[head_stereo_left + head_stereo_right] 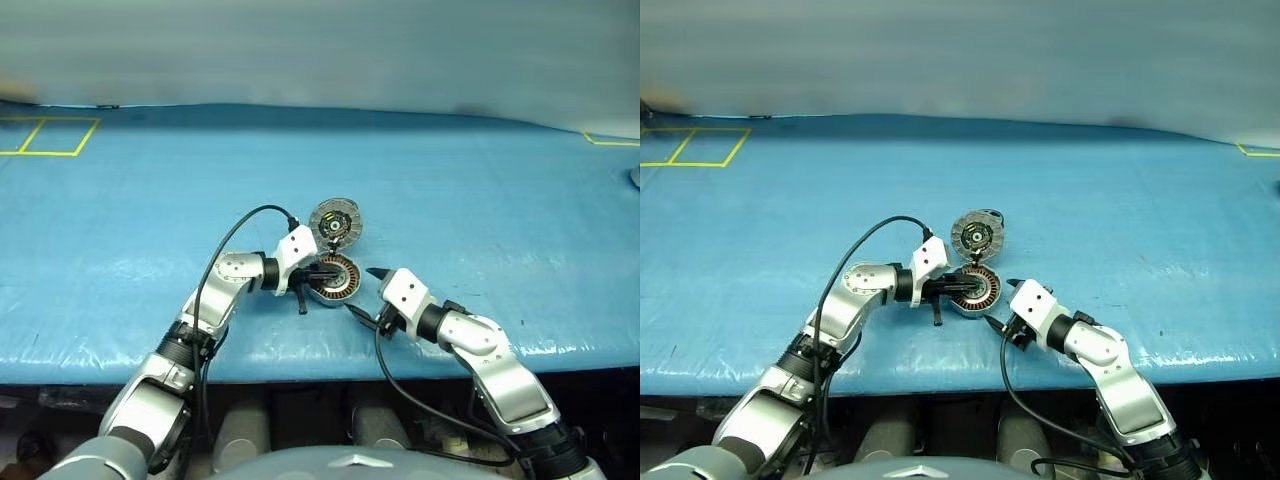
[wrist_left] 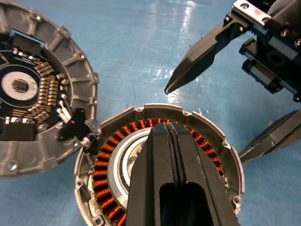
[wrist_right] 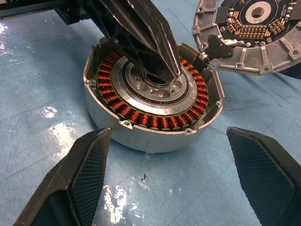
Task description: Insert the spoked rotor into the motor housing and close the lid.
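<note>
Housing [image 3: 153, 110] sits open on the blue bench [image 1: 480, 200], its lid [image 1: 334, 220] swung back at 12 o'clock and joined by a small hinge. The left gripper [image 3: 162, 66], fingers pressed together, noses into the housing's centre from 9 o'clock; whether a rotor is already seated beneath them cannot be told. The right gripper [image 3: 169, 174], fingers spread wide and holding nothing, waits just beside the housing at 4 o'clock. By the look of it, the insertion step is in hand; the next move likely calls for backing the left fingers out, then folding the lid over. Copper windings ring a polished silver hub inside a matte grey round shell; the lid's inner face is dark, ribbed and studded with components.
</note>
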Controlling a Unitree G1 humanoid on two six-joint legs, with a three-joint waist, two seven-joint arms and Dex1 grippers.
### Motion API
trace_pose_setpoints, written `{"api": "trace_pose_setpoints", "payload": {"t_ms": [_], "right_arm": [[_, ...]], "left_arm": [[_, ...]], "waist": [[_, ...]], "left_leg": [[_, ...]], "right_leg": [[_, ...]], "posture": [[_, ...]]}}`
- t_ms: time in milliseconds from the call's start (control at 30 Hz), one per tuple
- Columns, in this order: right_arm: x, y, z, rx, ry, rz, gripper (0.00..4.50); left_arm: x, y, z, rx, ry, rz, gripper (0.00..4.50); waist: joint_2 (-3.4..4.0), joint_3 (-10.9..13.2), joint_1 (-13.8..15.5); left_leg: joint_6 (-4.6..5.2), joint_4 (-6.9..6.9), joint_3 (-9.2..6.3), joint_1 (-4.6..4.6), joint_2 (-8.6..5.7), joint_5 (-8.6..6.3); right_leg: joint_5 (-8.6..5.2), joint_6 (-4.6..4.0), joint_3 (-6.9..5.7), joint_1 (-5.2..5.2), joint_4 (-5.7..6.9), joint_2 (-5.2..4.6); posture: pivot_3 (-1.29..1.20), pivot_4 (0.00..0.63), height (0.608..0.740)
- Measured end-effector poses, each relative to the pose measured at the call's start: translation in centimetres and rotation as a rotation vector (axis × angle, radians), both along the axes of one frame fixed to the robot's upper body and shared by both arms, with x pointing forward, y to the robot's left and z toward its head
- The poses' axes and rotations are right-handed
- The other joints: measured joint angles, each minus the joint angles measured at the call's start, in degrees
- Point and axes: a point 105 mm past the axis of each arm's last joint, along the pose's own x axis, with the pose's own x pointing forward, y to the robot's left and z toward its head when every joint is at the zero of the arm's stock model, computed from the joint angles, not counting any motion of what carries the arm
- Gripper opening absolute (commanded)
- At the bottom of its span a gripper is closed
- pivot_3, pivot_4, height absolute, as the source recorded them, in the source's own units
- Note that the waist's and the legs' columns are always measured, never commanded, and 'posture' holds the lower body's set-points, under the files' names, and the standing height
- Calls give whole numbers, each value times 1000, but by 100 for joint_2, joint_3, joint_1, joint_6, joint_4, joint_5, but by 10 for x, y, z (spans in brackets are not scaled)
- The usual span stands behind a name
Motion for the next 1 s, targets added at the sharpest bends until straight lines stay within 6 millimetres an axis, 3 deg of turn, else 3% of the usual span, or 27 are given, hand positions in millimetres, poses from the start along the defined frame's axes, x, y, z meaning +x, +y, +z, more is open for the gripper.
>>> {"api": "trace_pose_setpoints", "payload": {"t_ms": [267, 1000], "right_arm": [[-1, -1, -2, 0, 3, -11, 4145], [0, 0, -1, -4, -6, -14, 4145]], "left_arm": [[6, 1, -2, 92, -50, -22, 16], [0, 4, -4, 133, -77, -58, 16]], "waist": [[0, -1, 8], [1, -2, 0]], "left_leg": [[0, 0, 0, 2, 0, 0], [0, 5, 0, 10, 2, 0]], "right_leg": [[0, 0, 0, 2, -1, 0], [0, 0, 1, 9, 1, 0]], "posture": [[0, 150, 740], [0, 150, 740]]}}
